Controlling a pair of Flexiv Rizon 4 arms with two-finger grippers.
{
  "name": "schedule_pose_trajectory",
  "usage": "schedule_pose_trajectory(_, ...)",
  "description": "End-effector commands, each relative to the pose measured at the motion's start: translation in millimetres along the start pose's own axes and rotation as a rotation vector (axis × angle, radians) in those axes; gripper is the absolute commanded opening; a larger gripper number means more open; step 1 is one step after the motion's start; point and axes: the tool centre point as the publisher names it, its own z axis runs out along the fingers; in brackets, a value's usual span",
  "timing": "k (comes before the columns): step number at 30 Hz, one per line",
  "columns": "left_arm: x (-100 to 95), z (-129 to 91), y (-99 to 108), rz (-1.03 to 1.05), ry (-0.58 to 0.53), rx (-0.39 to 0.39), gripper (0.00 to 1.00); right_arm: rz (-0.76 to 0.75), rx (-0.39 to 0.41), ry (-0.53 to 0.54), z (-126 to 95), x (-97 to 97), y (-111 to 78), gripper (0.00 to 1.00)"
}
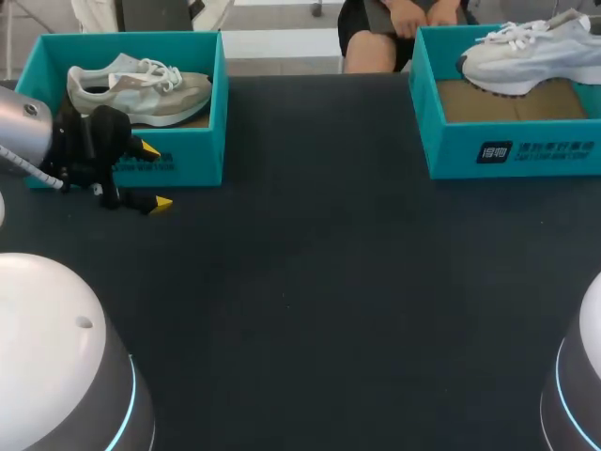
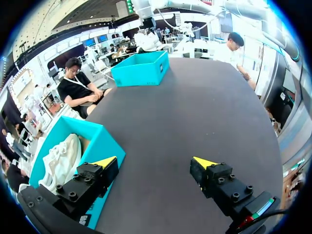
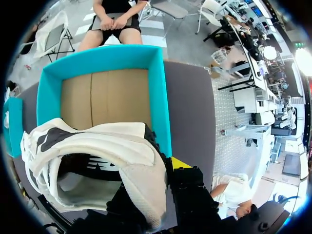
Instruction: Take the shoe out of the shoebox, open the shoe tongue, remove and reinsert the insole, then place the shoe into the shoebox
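Observation:
A pale grey and white shoe (image 1: 524, 52) hangs tilted over the right teal shoebox (image 1: 512, 150), its sole above the bare cardboard floor. In the right wrist view my right gripper (image 3: 163, 170) is shut on the heel of this shoe (image 3: 97, 146). One yellow fingertip (image 3: 180, 162) shows outside the heel and the other is hidden inside it. The shoebox (image 3: 158, 97) lies just ahead. A second, beige shoe (image 1: 141, 89) lies in the left teal shoebox (image 1: 202, 160). My left gripper (image 1: 156, 176) stands open and holds nothing in front of that box's near wall (image 2: 105, 141).
The dark tabletop (image 1: 310, 282) stretches between the two boxes. My arms' white bases (image 1: 56, 366) (image 1: 577, 376) fill the near corners. In the left wrist view the right shoebox (image 2: 141, 68) stands far across the table.

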Motion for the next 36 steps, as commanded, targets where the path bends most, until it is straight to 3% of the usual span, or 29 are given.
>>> schedule_pose_trajectory(1, 0.4, 0, 0, 0.000, 0.000, -0.004, 1.00, 0.002, 0.009, 0.001, 8, 1.6, 12.6, 0.00)
schedule_pose_trajectory(19, 0.4, 0, 0, 0.000, 0.000, -0.004, 1.00, -0.006, -0.071, -0.028, 50, 2.9, 56.6, 0.00)
schedule_pose_trajectory(23, 0.4, 0, 0, 0.000, 0.000, -0.004, 1.00, -0.008, -0.085, -0.032, 51, 9.8, 63.3, 0.00)
schedule_pose_trajectory(36, 0.4, 0, 0, 0.000, 0.000, -0.004, 1.00, 0.024, -0.100, -0.022, 80, 17.9, 54.5, 0.00)
